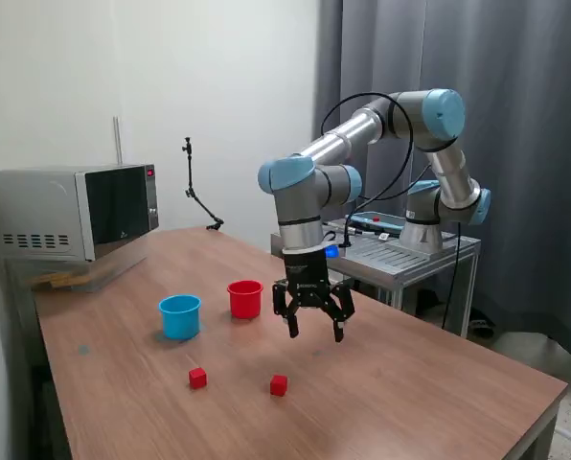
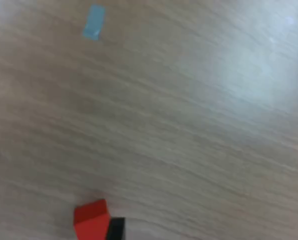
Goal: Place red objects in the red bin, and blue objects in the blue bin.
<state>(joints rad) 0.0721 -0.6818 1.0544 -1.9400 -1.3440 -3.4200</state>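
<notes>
Two small red cubes lie on the wooden table: one (image 1: 198, 378) toward the exterior view's left, one (image 1: 279, 384) further right. The second also shows in the wrist view (image 2: 91, 221), next to a dark fingertip. The red cup (image 1: 245, 298) and the light blue cup (image 1: 180, 316) stand upright side by side behind the cubes. My gripper (image 1: 314, 331) hangs open and empty above the table, a little above and behind the right-hand red cube. No dark blue cubes are in view.
A microwave (image 1: 70, 211) stands at the table's far left corner. A metal cart (image 1: 400, 254) holds the arm's base behind the table. A small camera stand (image 1: 197, 196) is at the back. A piece of light blue tape (image 2: 94, 21) is stuck to the tabletop.
</notes>
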